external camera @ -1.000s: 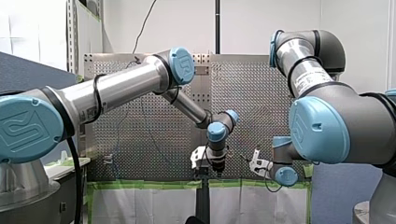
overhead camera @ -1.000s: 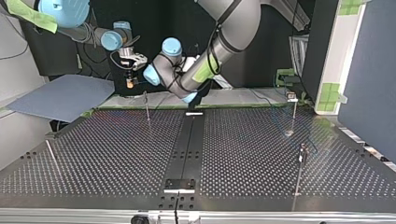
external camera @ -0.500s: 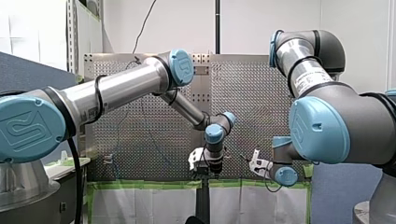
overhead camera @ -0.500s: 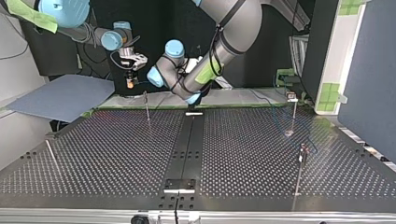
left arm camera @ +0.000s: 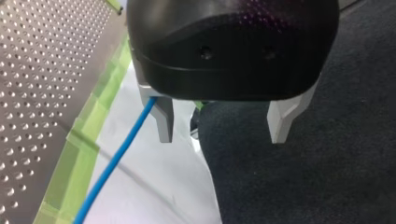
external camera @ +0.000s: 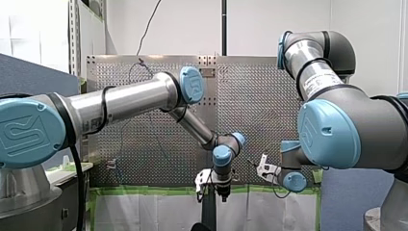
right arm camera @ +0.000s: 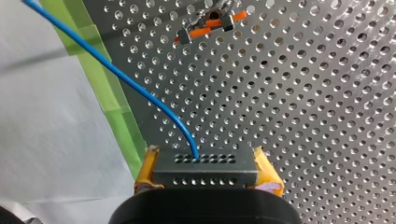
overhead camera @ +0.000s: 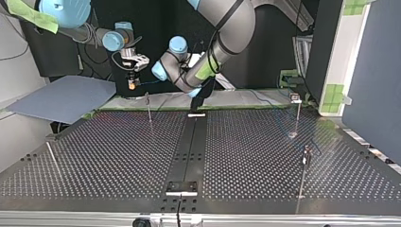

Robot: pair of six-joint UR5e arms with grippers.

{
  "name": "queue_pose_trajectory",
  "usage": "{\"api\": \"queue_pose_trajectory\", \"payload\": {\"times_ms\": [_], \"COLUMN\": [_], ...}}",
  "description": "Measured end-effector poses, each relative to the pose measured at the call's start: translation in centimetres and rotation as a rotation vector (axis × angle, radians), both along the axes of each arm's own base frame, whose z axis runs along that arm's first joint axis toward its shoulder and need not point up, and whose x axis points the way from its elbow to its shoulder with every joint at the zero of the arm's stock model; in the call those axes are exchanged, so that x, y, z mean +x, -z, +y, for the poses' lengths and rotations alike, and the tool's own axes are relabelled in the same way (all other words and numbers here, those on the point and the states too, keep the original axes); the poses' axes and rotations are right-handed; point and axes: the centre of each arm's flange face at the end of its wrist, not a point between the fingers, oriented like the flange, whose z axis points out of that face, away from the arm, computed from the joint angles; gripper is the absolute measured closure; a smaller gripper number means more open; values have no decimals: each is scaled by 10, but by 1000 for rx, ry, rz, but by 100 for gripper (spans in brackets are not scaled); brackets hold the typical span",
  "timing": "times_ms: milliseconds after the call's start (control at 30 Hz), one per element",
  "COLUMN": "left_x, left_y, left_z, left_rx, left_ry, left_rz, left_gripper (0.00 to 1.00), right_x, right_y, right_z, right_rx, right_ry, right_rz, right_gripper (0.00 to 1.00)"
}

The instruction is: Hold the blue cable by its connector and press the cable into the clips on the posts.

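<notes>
The perforated silver metal panel [right arm camera: 303, 93] fills most of my right wrist view. My left gripper [left arm camera: 222, 137] is beyond the panel's edge, grey metal fingers spread wide, nothing between them. My right gripper [right arm camera: 205, 173] has its yellow pads clamped on the grey perforated connector block [right arm camera: 205, 164]. The thin blue cable [right arm camera: 140, 91] arcs out of the block and runs close beside one left finger. A small orange-and-metal clip [right arm camera: 208, 25] sits ahead.

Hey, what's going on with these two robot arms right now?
My right gripper is clamped on the grey connector with its yellow pads, and the blue cable runs out of the connector's face. My left gripper is open with nothing between its fingers; the cable passes beside one finger. A clip with orange parts sits ahead of the right gripper, and the cable runs off to one side of it rather than through it, so no pressing in has happened there.
</notes>
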Motion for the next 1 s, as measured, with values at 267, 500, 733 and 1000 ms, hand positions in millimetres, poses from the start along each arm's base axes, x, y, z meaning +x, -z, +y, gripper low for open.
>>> {"api": "queue_pose_trajectory", "payload": {"times_ms": [267,500,733,1000], "left_x": [6,8,7,5], "left_y": [4,5,5,8], "left_z": [-4,-12,-26,-35], "left_rx": [-34,-69,-116,-176], "left_ry": [-2,21,87,75], "left_rz": [-35,-63,-86,-118], "left_gripper": [0,60,100,100], "right_x": [0,0,0,0], "right_y": [0,-1,0,0], "right_z": [-1,-3,-2,-2], "right_rx": [1,2,7,8], "right_ry": [1,0,-1,0], "right_rz": [-1,1,5,5], "right_gripper": [100,100,100,100]}}
